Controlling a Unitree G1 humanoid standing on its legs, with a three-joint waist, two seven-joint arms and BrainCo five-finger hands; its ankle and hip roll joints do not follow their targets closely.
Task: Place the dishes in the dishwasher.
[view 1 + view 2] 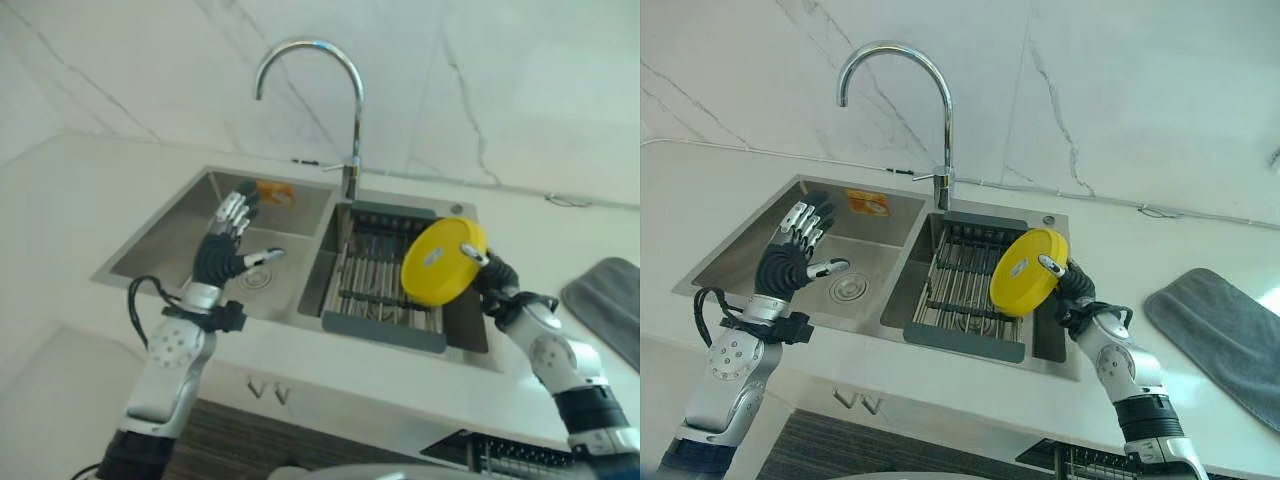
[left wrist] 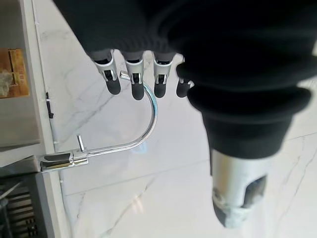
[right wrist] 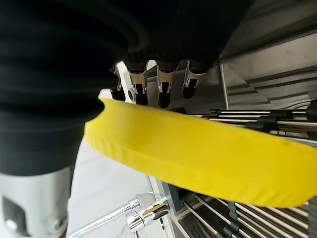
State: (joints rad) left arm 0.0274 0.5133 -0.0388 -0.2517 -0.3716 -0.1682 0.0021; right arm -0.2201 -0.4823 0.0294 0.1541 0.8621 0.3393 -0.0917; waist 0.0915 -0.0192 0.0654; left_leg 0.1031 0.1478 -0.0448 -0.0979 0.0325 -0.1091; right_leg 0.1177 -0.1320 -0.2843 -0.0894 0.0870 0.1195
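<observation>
A round yellow plate (image 1: 441,261) stands on edge in the right side of the sink, in the dark dish rack (image 1: 385,272). My right hand (image 1: 492,277) is open around the plate, thumb on its face and fingers behind its rim; the plate (image 3: 208,156) fills the right wrist view with the fingers (image 3: 163,89) behind it. Over the left sink basin my left hand (image 1: 227,243) is raised and open, fingers straight and holding nothing. Its fingers (image 2: 138,82) show against the wall.
A tall curved chrome faucet (image 1: 345,90) rises behind the sink divider. The left basin (image 1: 170,245) has a drain and an orange label on its back wall. A grey mat (image 1: 1225,335) lies on the counter to the right. A wire rack edge (image 1: 510,455) shows below the counter.
</observation>
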